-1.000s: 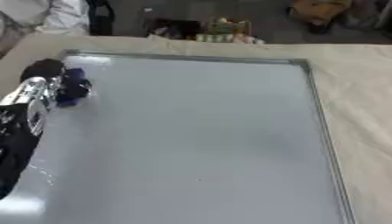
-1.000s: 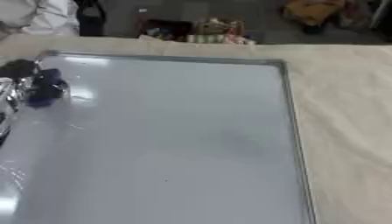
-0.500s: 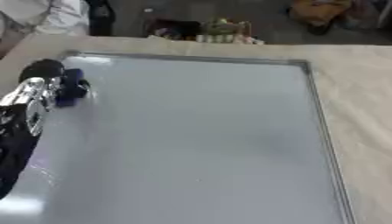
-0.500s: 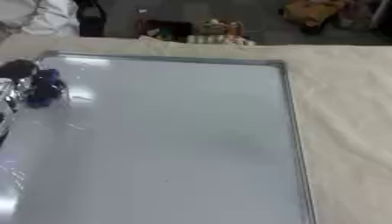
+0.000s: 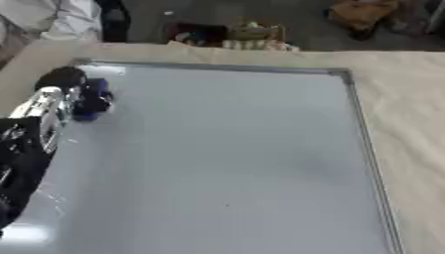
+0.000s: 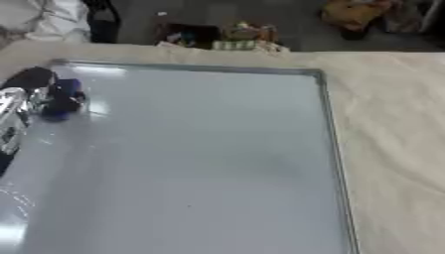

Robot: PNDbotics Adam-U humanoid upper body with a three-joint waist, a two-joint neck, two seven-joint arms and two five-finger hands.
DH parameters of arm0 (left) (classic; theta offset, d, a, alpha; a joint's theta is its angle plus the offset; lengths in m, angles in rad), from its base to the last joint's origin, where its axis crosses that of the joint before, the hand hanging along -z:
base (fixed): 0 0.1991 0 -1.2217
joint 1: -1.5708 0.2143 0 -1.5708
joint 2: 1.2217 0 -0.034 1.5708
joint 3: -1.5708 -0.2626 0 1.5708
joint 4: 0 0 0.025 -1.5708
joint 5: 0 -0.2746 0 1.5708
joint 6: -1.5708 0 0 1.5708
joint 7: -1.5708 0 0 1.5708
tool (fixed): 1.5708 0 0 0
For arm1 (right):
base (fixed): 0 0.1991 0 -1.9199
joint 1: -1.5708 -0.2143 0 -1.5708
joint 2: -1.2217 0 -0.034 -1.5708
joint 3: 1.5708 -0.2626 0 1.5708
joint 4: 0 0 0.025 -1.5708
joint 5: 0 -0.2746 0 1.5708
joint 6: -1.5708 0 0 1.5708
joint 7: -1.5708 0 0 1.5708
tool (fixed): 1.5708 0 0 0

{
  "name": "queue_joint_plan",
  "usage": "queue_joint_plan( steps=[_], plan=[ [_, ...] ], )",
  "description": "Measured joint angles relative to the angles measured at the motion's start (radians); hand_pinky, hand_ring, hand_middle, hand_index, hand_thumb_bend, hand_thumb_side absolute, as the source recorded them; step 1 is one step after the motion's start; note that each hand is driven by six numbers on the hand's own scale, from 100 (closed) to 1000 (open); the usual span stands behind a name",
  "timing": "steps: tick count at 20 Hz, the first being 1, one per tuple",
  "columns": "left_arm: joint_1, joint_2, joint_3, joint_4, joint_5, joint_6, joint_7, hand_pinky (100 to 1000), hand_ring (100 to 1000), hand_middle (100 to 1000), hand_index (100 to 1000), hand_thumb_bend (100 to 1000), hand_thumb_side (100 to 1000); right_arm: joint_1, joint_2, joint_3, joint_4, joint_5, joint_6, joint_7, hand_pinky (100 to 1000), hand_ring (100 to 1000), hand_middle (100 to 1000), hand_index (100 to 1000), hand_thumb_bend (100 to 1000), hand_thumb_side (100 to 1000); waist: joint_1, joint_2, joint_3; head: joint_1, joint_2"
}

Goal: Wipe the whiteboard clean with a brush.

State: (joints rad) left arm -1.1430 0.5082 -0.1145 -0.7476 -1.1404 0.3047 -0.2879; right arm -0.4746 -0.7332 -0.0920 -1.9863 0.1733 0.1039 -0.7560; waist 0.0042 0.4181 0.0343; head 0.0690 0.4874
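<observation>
The left hand [image 5: 59, 94] reaches in from the left and is curled round a dark blue brush [image 5: 91, 98], which rests on the whiteboard [image 5: 226, 158] near its far left corner. The whiteboard lies flat on the cloth-covered table [image 5: 408, 109], its surface looking blank. The right hand does not show.

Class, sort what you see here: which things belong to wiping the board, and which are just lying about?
Belong to the job: whiteboard; blue brush; left hand holding it.

Lying about: cream cloth under the board; clutter beyond the far edge.
</observation>
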Motion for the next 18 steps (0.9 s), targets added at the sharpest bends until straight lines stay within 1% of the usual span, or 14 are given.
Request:
queue_joint_plan(
  steps=[5,11,18],
  plan=[
    [0.002,-0.014,-0.038,-0.033,0.031,-0.036,-0.027,499,491,293,375,159,558,0.000,0.000,0.000,0.000,0.000,0.000,0.000,788,793,724,801,100,1000,0.001,-0.004,-0.003,-0.001,0.003],
    [0.013,-0.016,-0.085,-0.076,0.069,-0.074,-0.058,495,487,289,374,163,554,-0.001,0.000,0.000,0.000,0.000,0.000,0.000,787,792,724,801,100,1000,0.002,-0.005,-0.003,-0.002,0.003],
    [0.027,-0.017,-0.126,-0.132,0.154,-0.103,-0.097,492,480,283,375,170,550,-0.001,0.000,0.000,0.000,0.000,0.000,0.000,787,792,724,801,100,1000,0.007,-0.005,-0.003,-0.002,0.003]
  ],
)
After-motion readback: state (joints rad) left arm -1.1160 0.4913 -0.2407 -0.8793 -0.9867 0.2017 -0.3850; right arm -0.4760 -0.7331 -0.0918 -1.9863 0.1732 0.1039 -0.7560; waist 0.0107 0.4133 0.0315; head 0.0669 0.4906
